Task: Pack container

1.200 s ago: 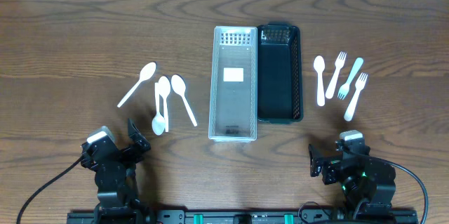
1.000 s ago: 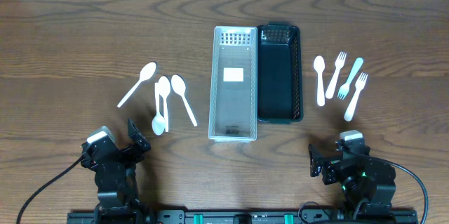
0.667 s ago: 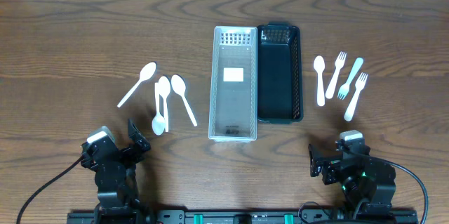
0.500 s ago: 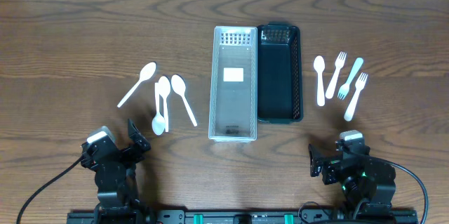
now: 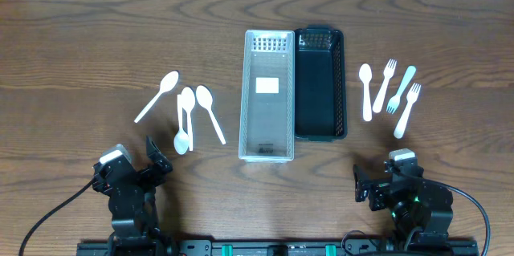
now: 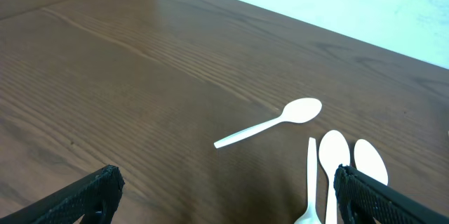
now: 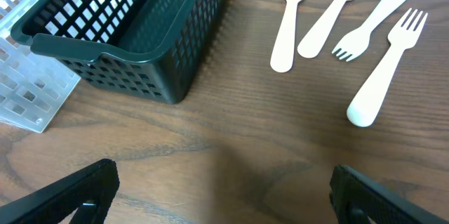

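Overhead: four spoons (image 5: 186, 95) ahead of the left tool (image 6: 224, 185); three forks (image 5: 408, 103) and one spoon (image 5: 366, 95) ahead of the right tool (image 7: 223, 182). The clear basket (image 5: 244, 95) touches the black basket (image 5: 343, 87). Both tools are wide apart, empty.

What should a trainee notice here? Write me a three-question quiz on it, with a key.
1. How many forks lie to the right of the black basket?
2. True or false: the clear basket already holds cutlery.
3. The left gripper and right gripper are: A) open and empty; B) shut on forks; C) inside the baskets.
Key: 1. three; 2. false; 3. A.
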Available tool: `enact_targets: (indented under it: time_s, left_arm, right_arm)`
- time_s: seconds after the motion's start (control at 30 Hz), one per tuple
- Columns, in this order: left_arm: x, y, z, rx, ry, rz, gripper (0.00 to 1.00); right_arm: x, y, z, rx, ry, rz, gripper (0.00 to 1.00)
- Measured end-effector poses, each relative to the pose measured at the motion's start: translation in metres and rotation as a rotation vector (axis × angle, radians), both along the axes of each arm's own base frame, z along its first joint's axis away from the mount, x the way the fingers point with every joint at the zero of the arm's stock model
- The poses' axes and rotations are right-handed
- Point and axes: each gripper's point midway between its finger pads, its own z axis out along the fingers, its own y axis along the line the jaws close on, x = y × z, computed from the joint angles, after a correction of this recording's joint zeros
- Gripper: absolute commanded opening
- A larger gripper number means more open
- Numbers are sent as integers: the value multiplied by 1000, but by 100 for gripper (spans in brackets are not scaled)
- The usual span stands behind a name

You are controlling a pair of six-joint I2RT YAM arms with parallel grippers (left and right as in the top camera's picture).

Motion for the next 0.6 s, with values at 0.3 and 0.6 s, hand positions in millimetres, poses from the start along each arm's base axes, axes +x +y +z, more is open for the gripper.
enact_targets:
  time_s: [0.3,0.6]
  left_arm:
    - [0,0,0,0,0,0,98]
    - [3,-8,-1,-16,0,-49,98]
  right_arm:
    - [1,0,1,0,-4,-1,99]
    - [18,4,35,31,-158,10,99]
